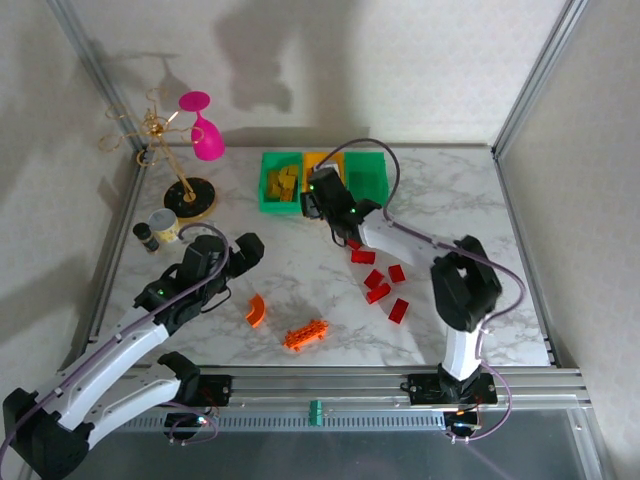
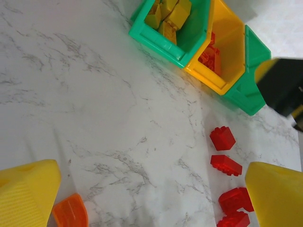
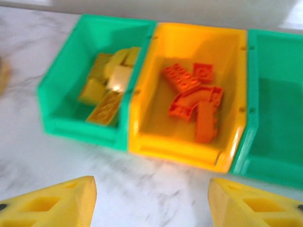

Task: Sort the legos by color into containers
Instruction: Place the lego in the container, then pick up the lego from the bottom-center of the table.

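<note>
Right wrist view: my right fingers (image 3: 52, 203) stand apart, empty, at the yellow-orange bin (image 3: 180, 152); left fingers (image 2: 28, 194) wide, empty; I'd fetch the long orange brick next.

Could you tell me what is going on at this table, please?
The robot is sorting lego bricks by colour into three bins. The left green bin holds yellow bricks, the middle yellow-orange bin holds orange bricks, and the right green bin looks empty. The right gripper hovers open in front of the middle bin, holding nothing. The left gripper is open above the table, also empty. Several red bricks, a curved orange piece and a long orange brick lie unsorted on the table.
</note>
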Tool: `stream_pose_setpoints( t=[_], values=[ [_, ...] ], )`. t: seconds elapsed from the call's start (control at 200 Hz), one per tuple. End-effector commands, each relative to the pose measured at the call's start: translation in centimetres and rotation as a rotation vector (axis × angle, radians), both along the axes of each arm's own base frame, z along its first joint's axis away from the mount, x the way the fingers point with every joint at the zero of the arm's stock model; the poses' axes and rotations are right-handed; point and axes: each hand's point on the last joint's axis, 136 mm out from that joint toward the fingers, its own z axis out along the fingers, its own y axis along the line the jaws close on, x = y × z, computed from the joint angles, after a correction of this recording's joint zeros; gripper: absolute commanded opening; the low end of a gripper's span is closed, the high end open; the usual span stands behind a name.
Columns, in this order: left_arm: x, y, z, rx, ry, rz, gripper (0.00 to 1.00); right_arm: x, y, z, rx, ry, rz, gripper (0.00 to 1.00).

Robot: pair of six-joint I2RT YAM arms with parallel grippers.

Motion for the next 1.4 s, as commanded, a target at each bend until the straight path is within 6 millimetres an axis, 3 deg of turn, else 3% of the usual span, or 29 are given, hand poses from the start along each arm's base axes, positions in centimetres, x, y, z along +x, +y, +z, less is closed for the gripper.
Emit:
stream_pose_setpoints(
  t=[0.0, 0.205, 0.396, 0.636, 0.911, 1.121, 1.397],
  values=[
    [-1.1, 1.0, -0.5, 0.033, 0.027, 0.001, 1.0, -4.2, -0.1, -0.4, -0.001, 0.05, 0.07, 0.65],
    [-2.8, 1.2, -2.0, 0.02, 0.069, -0.025, 1.0, -12.0, -2.4, -3.5, -0.017, 0.223, 0.114, 0.7],
    [-4.0, 1.1, -2.9, 0.008, 0.108, -0.052, 1.0, -18.6, -3.3, -5.6, -0.064, 0.3, 0.185, 0.74],
    [-5.5, 1.4, -4.4, -0.008, 0.153, -0.062, 1.0, -24.7, -4.8, -8.9, -0.109, 0.404, 0.214, 0.8],
    [-6.2, 1.9, -5.2, -0.016, 0.169, -0.041, 1.0, -30.5, -3.8, -12.1, -0.164, 0.457, 0.336, 0.83],
    [-6.0, 2.5, -4.9, 0.003, 0.157, -0.012, 1.0, -32.4, -2.6, -13.5, -0.189, 0.464, 0.43, 0.85],
    [-6.0, 3.2, -4.6, 0.011, 0.148, 0.024, 1.0, -30.5, -1.6, -14.7, -0.302, 0.408, 0.387, 0.92]
  ],
)
